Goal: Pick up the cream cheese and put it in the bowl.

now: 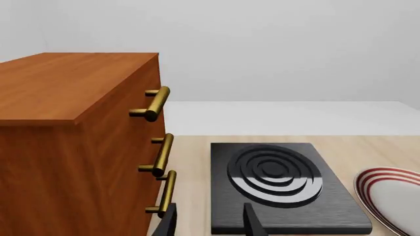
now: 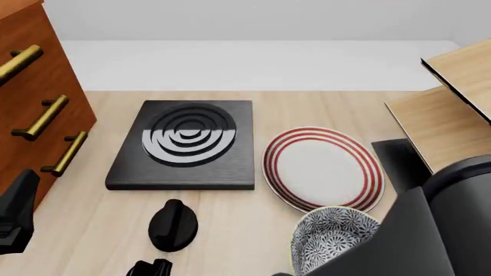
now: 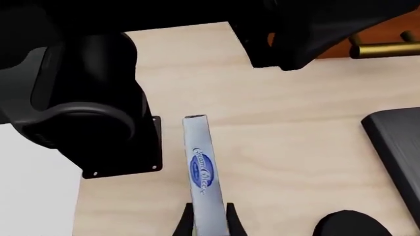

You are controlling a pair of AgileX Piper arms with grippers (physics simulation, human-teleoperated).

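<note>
The cream cheese (image 3: 198, 169) is a thin pale box with a blue oval logo, seen edge-on in the right wrist view. My right gripper (image 3: 208, 223) is shut on its near end, above the wooden tabletop. The front view shows only dark parts of that gripper at its bottom edge, not the box; the bulky dark right arm (image 2: 429, 230) fills its lower right corner. The bowl (image 2: 332, 236), dark floral patterned, sits at the front right, partly covered by that arm. My left gripper (image 1: 210, 223) is open with nothing between its fingers, and it faces the black stove plate (image 1: 276, 184).
A brown cabinet (image 2: 34, 109) with brass handles stands at the left. The stove plate (image 2: 188, 144) lies mid-table with a black knob (image 2: 172, 224) in front. A red-ringed white plate (image 2: 322, 167) lies behind the bowl. Wooden shelving (image 2: 441, 109) rises at the right.
</note>
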